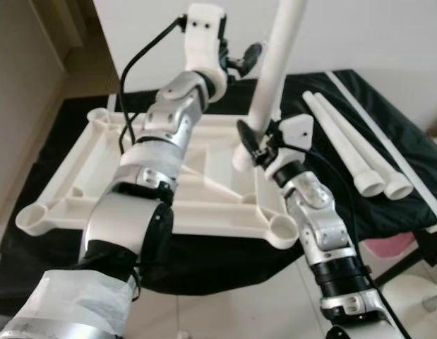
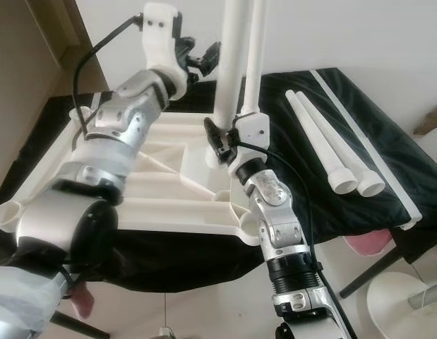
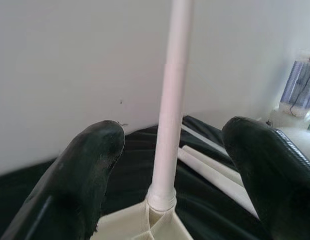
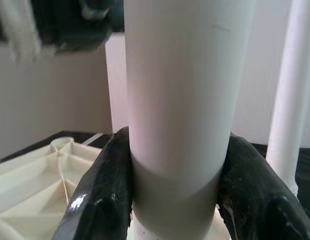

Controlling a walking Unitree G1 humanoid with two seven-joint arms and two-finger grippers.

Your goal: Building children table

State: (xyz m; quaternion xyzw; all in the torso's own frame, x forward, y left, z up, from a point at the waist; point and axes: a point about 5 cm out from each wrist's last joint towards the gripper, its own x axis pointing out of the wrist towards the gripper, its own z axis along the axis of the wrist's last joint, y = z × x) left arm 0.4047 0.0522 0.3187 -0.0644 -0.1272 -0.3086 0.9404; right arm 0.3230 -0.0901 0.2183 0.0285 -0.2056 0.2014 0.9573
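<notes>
Silver arms work over an upturned tabletop (image 1: 169, 176): right end effector (image 4: 175, 200) pinches a leg (image 1: 274, 70) upright above the tabletop; left end effector (image 3: 170, 165) hovers spread before a fitted leg (image 3: 170, 100). Two legs (image 1: 352, 152) lie beside the tabletop, unfitted.

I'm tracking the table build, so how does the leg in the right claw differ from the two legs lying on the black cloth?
The held leg stands upright, gripped by the right claw over the tabletop. The loose legs lie flat, side by side, untouched. All are white tapered tubes.
</notes>
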